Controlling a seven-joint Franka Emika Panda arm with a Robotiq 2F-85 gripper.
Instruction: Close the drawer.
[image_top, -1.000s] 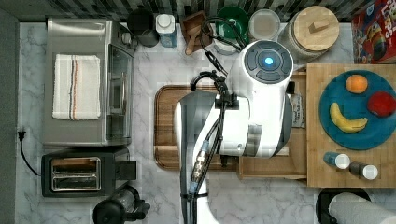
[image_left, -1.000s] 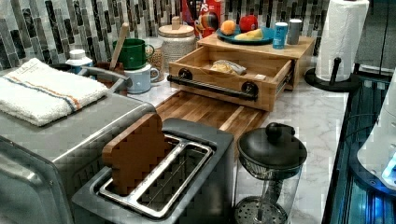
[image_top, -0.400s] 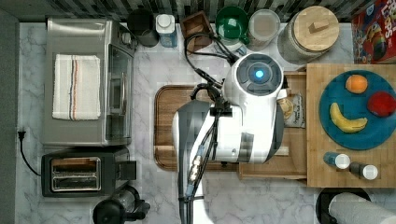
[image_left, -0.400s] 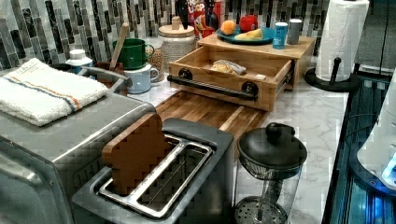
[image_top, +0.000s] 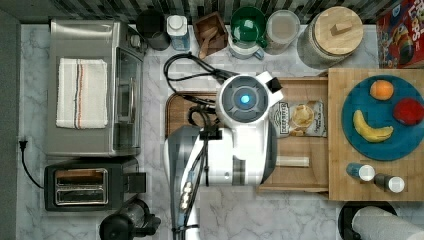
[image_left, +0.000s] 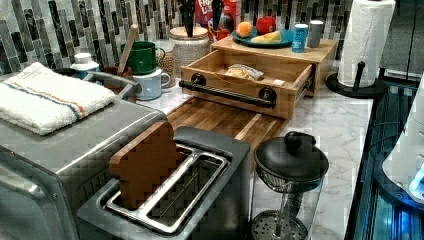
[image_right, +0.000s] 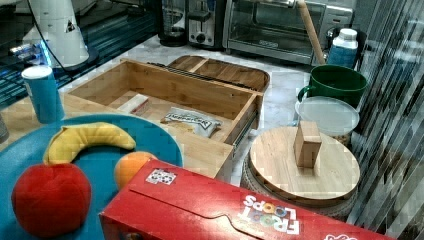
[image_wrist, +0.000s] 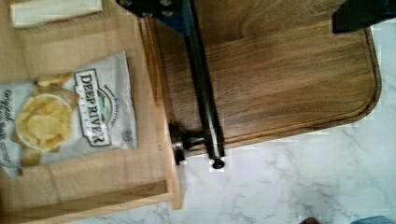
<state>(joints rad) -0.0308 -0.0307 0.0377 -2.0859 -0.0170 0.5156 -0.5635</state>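
The arm has shifted over the still-open drawer toward its handle, poised to push; the jaws are open.

The white arm hangs over the open drawer, beside a chip bag.

Centre right of the top view: drawer pulled open toward the top view's left, chip bag inside. Overlapping cutting board on the drawer's left. Block with plate at right edge. Toaster oven upper left, toaster lower left, all on tabletop.
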